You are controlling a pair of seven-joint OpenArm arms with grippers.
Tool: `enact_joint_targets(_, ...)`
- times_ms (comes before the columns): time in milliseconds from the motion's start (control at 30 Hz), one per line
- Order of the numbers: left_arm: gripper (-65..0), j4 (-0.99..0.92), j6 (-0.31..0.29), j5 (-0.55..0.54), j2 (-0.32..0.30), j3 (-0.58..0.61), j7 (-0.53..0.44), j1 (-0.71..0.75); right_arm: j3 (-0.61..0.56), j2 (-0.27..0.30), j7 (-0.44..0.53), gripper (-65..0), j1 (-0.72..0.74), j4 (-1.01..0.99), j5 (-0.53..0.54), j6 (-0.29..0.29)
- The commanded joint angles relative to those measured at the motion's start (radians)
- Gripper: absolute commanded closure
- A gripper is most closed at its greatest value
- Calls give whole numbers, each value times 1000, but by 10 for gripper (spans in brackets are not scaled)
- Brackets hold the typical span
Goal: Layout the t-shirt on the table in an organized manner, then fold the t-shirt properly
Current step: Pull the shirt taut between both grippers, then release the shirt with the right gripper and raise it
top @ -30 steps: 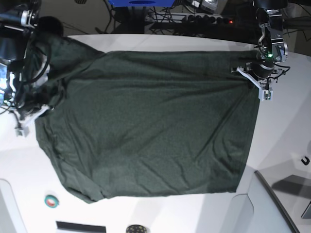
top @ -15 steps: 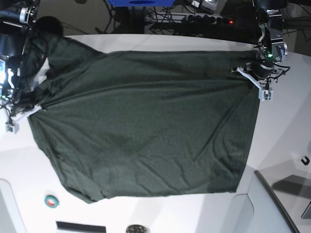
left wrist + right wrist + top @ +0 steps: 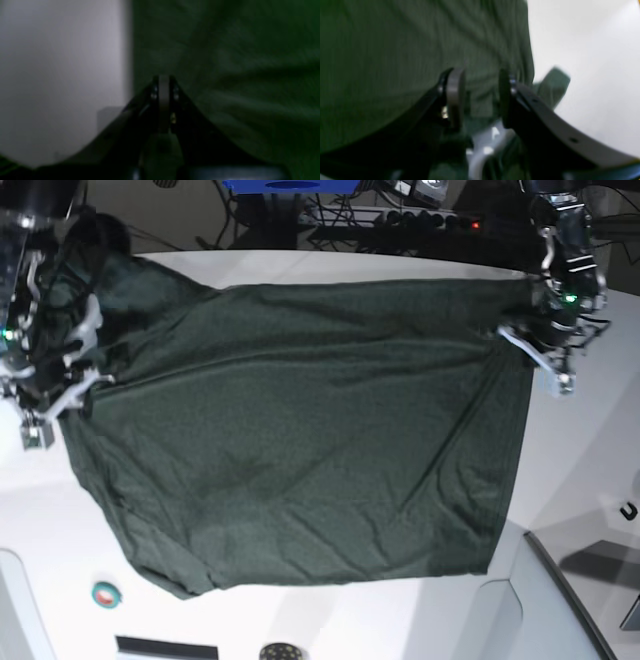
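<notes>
Two claws sit at opposite side edges of the t-shirt [image 3: 300, 440], which lies spread and wrinkled across the white table [image 3: 580, 470]. Right gripper [image 3: 480, 96]: pads parted, green cloth showing in the gap, no firm grip visible. Left gripper [image 3: 163, 100]: pads pressed together at the shirt's edge; whether cloth is pinched cannot be told.

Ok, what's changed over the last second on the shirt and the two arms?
The right gripper has opened and risen; cloth still lies between the parted jaws. The left gripper stays shut on the opposite edge and has shifted slightly outward. The shirt body stays spread on the table.
</notes>
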Motion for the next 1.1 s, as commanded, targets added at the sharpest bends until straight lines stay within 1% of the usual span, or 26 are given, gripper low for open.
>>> enact_joint_targets(0,-74,37,2,-3,-9,-17,-11,0,6,6,20,-231,-2,53,14,16)
enact_joint_targets(67,-160,65,2,-3,-9,-44,-9,6,4,-14,13,-231,-51,109,14,47)
enact_joint_targets(167,-230,106,0,-15,-5,-86,-9,59,6,-40,11,-234,-114,166,14,74)
enact_joint_targets(200,-248,123,-6,-52,9,-101,-9,83,6,-46,11,-236,-131,174,14,85)
enact_joint_targets(233,-268,137,-30,-112,15,-124,-9,113,6,-51,11,-236,-143,174,14,96)
enact_joint_targets(300,-316,146,-92,-253,14,-175,-9,173,6,-63,11,-236,-162,174,14,113)
enact_joint_targets(367,-372,145,-158,-363,1,-224,-9,219,7,-77,9,-236,-177,174,14,116)
enact_joint_targets(433,-431,143,-190,-423,-3,-267,-9,250,7,-86,9,-236,-186,174,15,116)
enact_joint_targets(500,-467,136,-196,-458,1,-298,-9,268,7,-100,9,-236,-196,171,15,116)
enact_joint_targets(600,-485,96,-197,-484,21,-321,-12,276,7,-125,9,-236,-197,171,15,116)
enact_joint_targets(633,-489,80,-214,-484,24,-325,-12,274,7,-126,9,-236,-197,171,15,116)
enact_joint_targets(733,-513,20,-323,-481,41,-325,-14,268,7,-126,9,-236,-197,171,15,116)
enact_joint_targets(767,-512,-3,-343,-480,41,-325,-14,265,7,-126,9,-236,-197,171,15,116)
enact_joint_targets(933,-513,-58,-349,-478,41,-321,-15,237,9,-126,9,-236,-197,169,15,116)
enact_joint_targets(1067,-508,-92,-349,-478,41,-317,-15,219,35,-128,9,-236,-196,169,15,116)
